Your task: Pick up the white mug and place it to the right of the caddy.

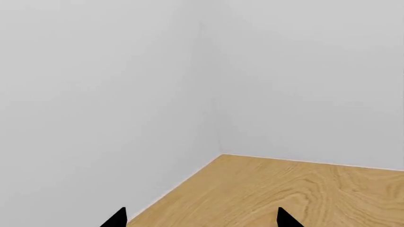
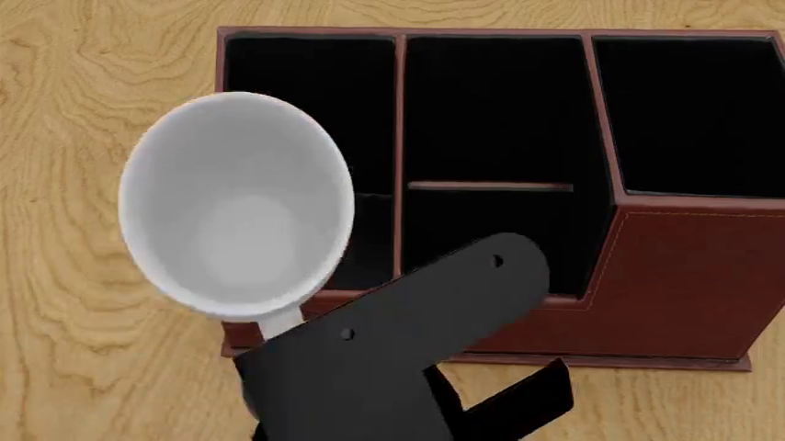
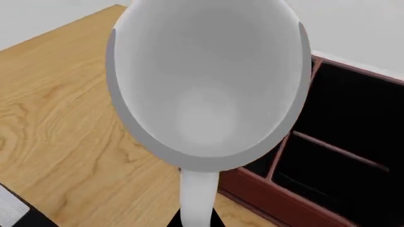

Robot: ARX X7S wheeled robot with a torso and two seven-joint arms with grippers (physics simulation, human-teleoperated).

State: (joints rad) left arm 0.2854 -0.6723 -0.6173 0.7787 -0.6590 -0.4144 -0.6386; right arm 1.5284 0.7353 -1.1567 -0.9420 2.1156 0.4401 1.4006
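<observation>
The white mug (image 2: 237, 207) is lifted in the air over the left front part of the caddy (image 2: 687, 276), your right gripper (image 3: 197, 218) closed on its handle, while your left gripper (image 1: 200, 222) shows two separated fingertips holding nothing above the wooden table (image 1: 284, 189).

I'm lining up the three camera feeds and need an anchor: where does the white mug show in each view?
Head view: the white mug fills the left half, mouth up, overlapping the caddy's left compartment, above the right arm.
Right wrist view: it fills the centre, seen into its mouth, handle running to the bottom edge.
Left wrist view: not in it; only walls and wooden surface.
Shared landmark: the caddy, at the right in the right wrist view too.
</observation>
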